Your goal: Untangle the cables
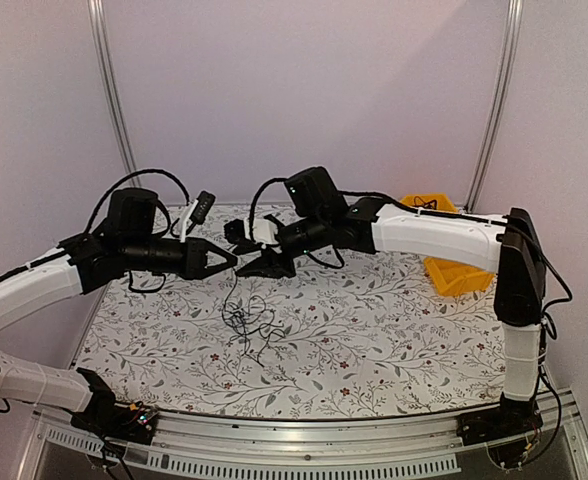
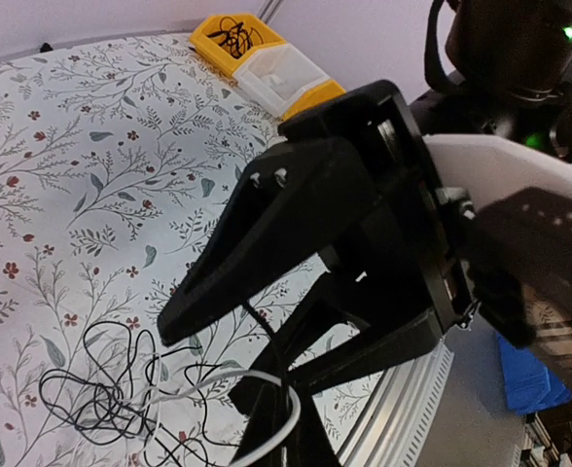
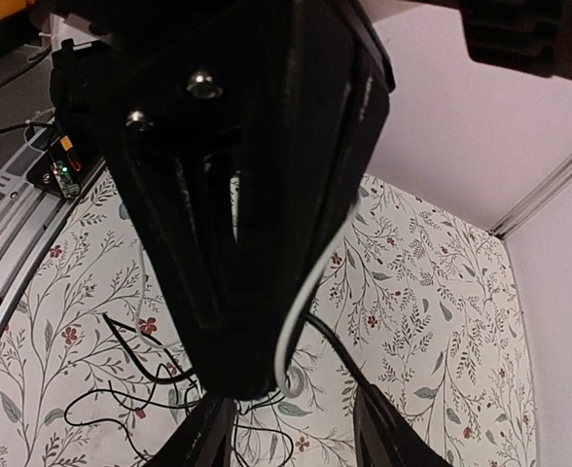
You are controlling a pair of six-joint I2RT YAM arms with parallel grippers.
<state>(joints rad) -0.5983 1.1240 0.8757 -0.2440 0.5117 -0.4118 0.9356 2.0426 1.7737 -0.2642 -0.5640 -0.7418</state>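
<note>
Lying in a loose knot on the flower-patterned table, the cables are sitting near its middle, just below where the two arms are meeting. One thin black strand is rising from the bunch toward the gripper tips above it. The left gripper is pointing at the other arm with its fingers pressed together. A white cable is running along that gripper's side and curling at its tip; whether it is being pinched there I cannot tell. The right gripper is hovering nose to nose with it, fingers spread apart. Each gripper is looming large in the other's wrist view, the left one blocking part of the bunch from sight. A yellow bin is standing at the table's far right, partly hidden behind the right arm. In the left wrist view one of its compartments is holding a few more black wires. A blue object is showing beyond the table's railed edge.
</note>
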